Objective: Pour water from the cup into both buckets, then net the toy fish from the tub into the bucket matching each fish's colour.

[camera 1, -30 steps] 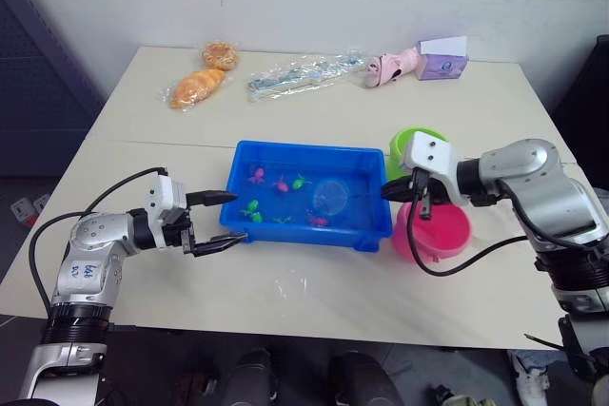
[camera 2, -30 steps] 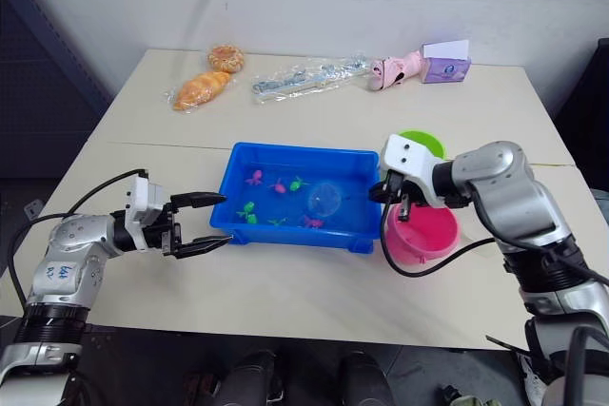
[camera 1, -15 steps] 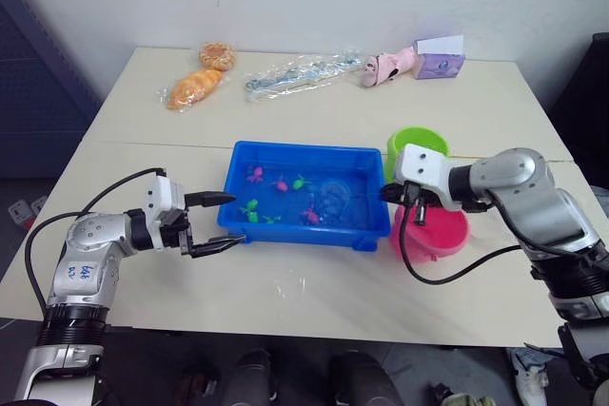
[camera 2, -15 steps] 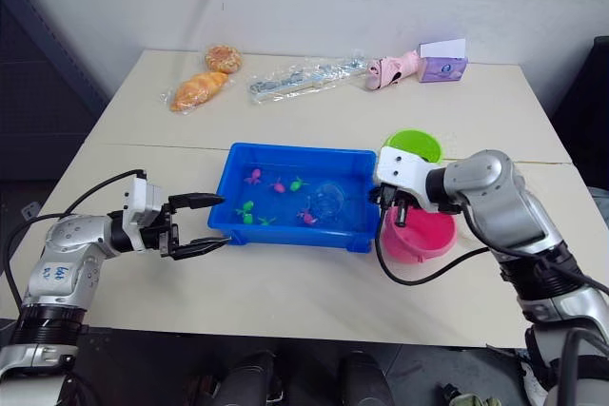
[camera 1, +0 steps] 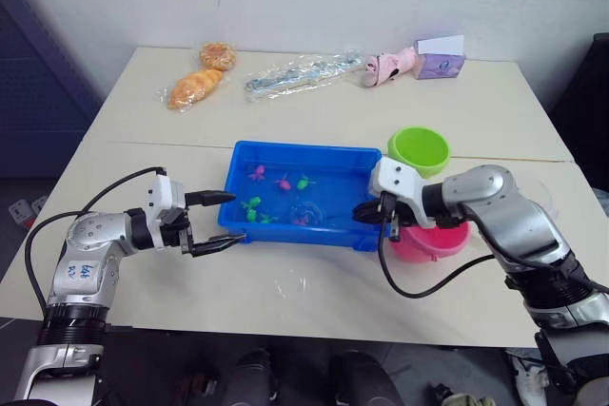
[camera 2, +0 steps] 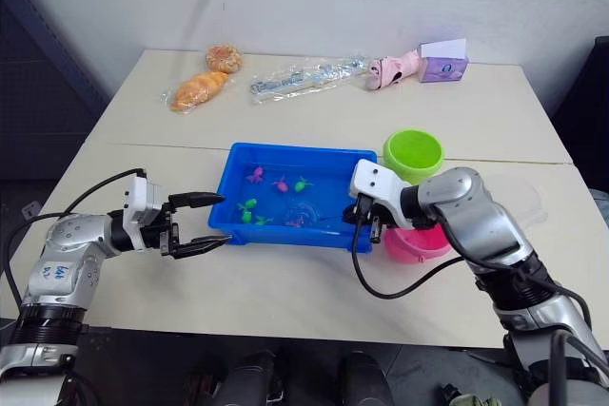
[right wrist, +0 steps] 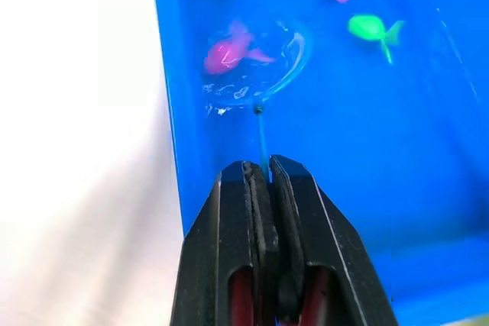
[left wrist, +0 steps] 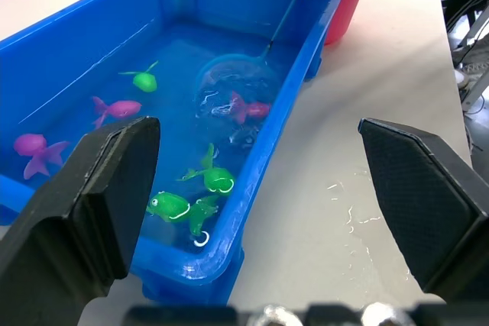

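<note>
The blue tub holds water and several pink and green toy fish. My right gripper hovers at the tub's near right corner, shut on the thin handle of a small round net. The net's hoop lies in the water around a pink fish. The lime green bucket stands behind that arm, the pink bucket just right of the tub. A clear cup shows faintly further right. My left gripper is open at the tub's left end, holding nothing.
Along the table's far edge lie two bagged breads, a clear plastic bag, a pink toy and a purple box. A small water spill glistens on the table in front of the tub.
My right gripper has moved left, from over the pink bucket to the tub's near right corner, sweeping the net leftward through the water to a pink fish. The left arm has stayed put.
</note>
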Tool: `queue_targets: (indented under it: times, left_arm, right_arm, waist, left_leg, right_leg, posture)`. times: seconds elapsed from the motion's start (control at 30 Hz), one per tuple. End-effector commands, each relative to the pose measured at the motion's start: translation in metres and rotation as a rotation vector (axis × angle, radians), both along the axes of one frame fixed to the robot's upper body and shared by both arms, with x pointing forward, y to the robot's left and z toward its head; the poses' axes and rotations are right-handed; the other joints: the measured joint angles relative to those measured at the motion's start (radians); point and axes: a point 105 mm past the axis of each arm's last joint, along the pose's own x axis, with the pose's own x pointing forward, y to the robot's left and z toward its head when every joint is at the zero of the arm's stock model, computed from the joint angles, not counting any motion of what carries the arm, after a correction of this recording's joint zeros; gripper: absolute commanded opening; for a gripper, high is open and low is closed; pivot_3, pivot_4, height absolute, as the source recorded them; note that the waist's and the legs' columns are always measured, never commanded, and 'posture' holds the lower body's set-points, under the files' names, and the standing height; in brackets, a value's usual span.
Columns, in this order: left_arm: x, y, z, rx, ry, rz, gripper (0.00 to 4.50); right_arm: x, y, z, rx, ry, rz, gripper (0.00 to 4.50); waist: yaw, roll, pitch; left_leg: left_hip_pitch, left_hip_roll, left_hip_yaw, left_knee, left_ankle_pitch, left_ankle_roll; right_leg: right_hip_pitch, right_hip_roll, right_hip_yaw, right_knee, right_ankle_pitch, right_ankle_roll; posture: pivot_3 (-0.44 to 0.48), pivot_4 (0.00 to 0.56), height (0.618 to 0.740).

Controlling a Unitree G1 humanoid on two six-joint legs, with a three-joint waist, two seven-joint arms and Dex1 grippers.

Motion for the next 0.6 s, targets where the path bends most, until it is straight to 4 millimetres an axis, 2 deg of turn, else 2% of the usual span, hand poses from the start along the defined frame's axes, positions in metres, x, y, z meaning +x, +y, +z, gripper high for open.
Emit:
queue_targets:
  times: [0.03, 0.17, 0.27, 0.37, 0.6]
  left_arm:
    - [0.000, 0.002, 0.018, -0.017, -0.060, 0.000, 4.47]
    - [-0.002, -0.001, 0.029, -0.068, -0.057, -0.020, 4.47]
    - [-0.002, -0.003, 0.033, -0.079, -0.058, -0.044, 4.47]
    - [-0.003, -0.008, 0.038, -0.104, -0.063, -0.068, 4.47]
    - [0.000, -0.029, 0.051, -0.145, -0.067, -0.158, 4.47]
  right_arm:
    - [-0.007, -0.007, 0.017, 0.108, 0.015, -0.037, 0.00]
    - [-0.023, -0.021, 0.027, 0.194, 0.064, -0.077, 0.00]
    - [-0.028, -0.033, 0.035, 0.259, 0.056, -0.128, 0.00]
    - [-0.030, -0.044, 0.045, 0.313, 0.016, -0.183, 0.00]
    - [-0.060, -0.081, 0.062, 0.403, -0.094, -0.301, 0.00]
  waist:
    - [0.001, 0.000, 0.000]
    - [0.002, 0.000, 0.000]
    - [0.002, 0.000, 0.000]
    - [0.000, 0.000, 0.000]
    - [0.010, 0.000, 0.000]
  left_leg:
    - [0.000, 0.000, 0.000, 0.000, 0.000, 0.000]
    - [-0.001, 0.000, -0.001, -0.001, -0.001, 0.001]
    - [-0.001, 0.000, -0.001, -0.001, -0.001, 0.001]
    - [-0.001, 0.000, -0.001, -0.002, -0.001, 0.001]
    - [-0.001, -0.001, -0.001, -0.003, -0.001, 0.001]
  right_leg:
    - [0.000, 0.000, 0.000, 0.000, 0.000, 0.000]
    - [0.001, 0.000, -0.001, -0.004, 0.000, 0.000]
    - [0.002, 0.000, -0.001, -0.005, 0.000, 0.000]
    - [0.002, 0.000, -0.001, -0.005, 0.000, 0.000]
    - [0.003, 0.000, -0.003, -0.007, 0.000, 0.000]
  posture:
    - [0.000, 0.150, 0.740]
    - [0.000, 0.150, 0.740]
    - [0.000, 0.150, 0.740]
    - [0.000, 0.150, 0.740]
    - [0.000, 0.150, 0.740]
